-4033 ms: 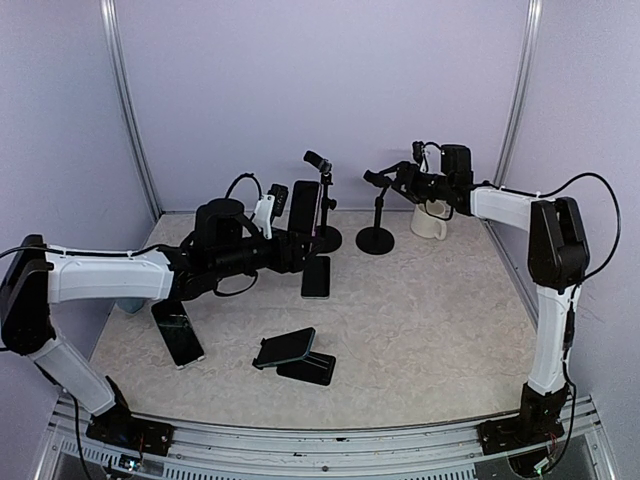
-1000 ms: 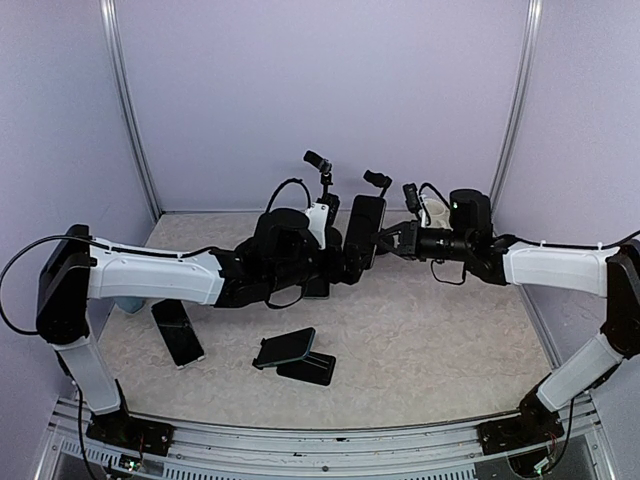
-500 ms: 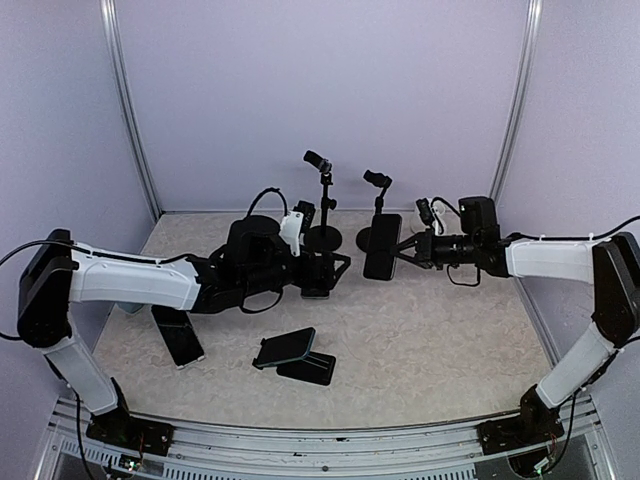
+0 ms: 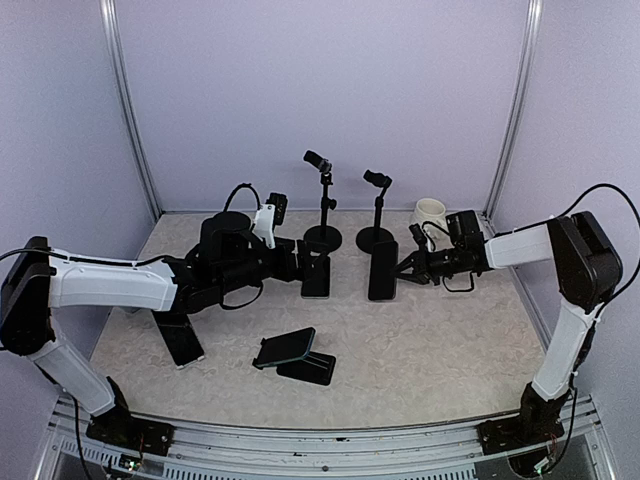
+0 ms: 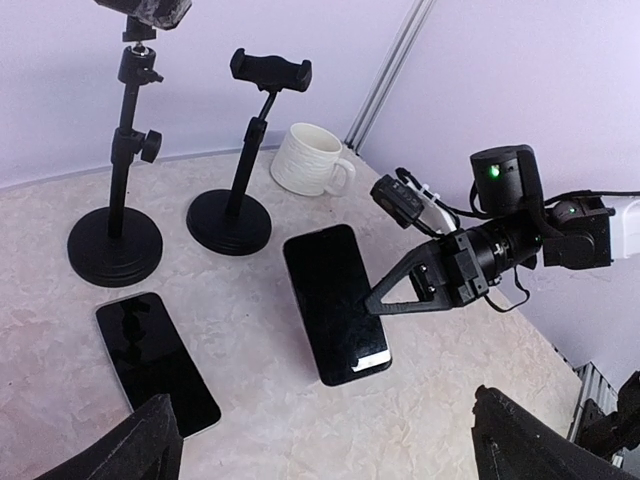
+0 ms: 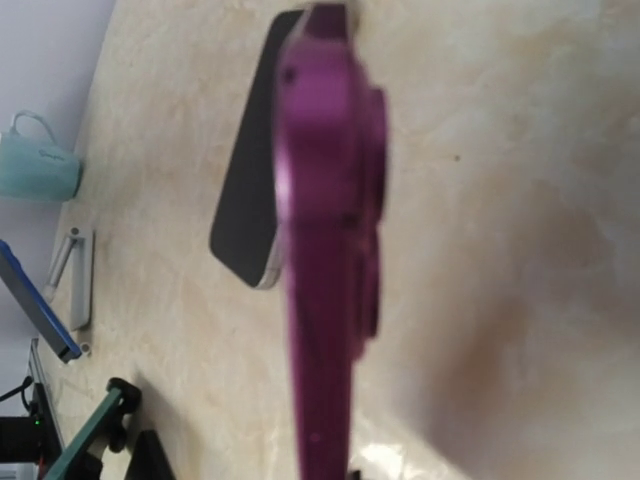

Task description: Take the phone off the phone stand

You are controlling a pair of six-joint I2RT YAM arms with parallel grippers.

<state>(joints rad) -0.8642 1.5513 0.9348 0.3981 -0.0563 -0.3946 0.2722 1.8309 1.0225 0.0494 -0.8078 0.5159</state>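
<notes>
Half done: gripped phone (image 4: 382,270), off stand (image 4: 376,238), in clenched right fingers (image 4: 405,268) near table (image 4: 440,345); left fingers (image 5: 150,445) splayed, empty. Probably needed laying flat, then release.

**Work cell enclosure, seen from the top camera**

A plain lilac back wall (image 4: 320,90) closes the cell at 12 o'clock, with matching side walls (image 4: 50,120) at 9 and 3 o'clock. Aluminium uprights (image 4: 127,100) stand in the rear corners at 11 and 1 o'clock. The tabletop (image 4: 450,340) is matte beige with a marbled pattern. An aluminium rail (image 4: 300,445) runs along the near edge at 6 o'clock. Lighting is even and diffuse, with soft shadows.
</notes>
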